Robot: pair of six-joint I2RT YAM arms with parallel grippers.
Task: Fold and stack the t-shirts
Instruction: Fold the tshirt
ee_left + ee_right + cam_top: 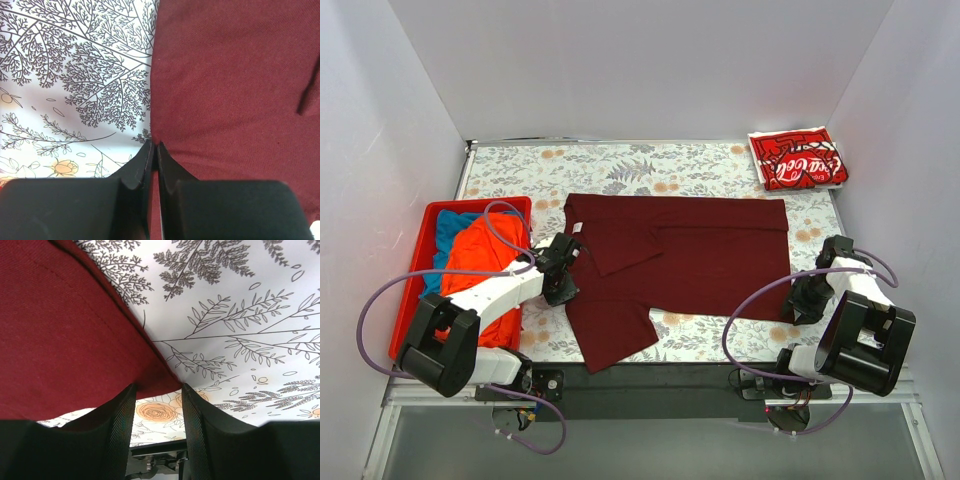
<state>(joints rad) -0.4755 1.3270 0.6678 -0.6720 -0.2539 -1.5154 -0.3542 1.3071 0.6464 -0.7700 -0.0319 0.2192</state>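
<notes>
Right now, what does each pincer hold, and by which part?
The left pincer pinches the dark maroon cloth t-shirt by its side edge; the right pincer, open around a corner, holds nothing.

The blue shirt (446, 228) in the bin (455, 204) at the left edge lies mostly hidden under the orange shirt (480, 255). Both wrist views cut off the maroon shirt (710, 250).

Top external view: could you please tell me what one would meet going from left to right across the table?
Red bin → left hand → maroon t-shirt → Coca-Cola t-shirt. The right hand is left out, since it overlaps the Coca-Cola t-shirt from left to right.
</notes>
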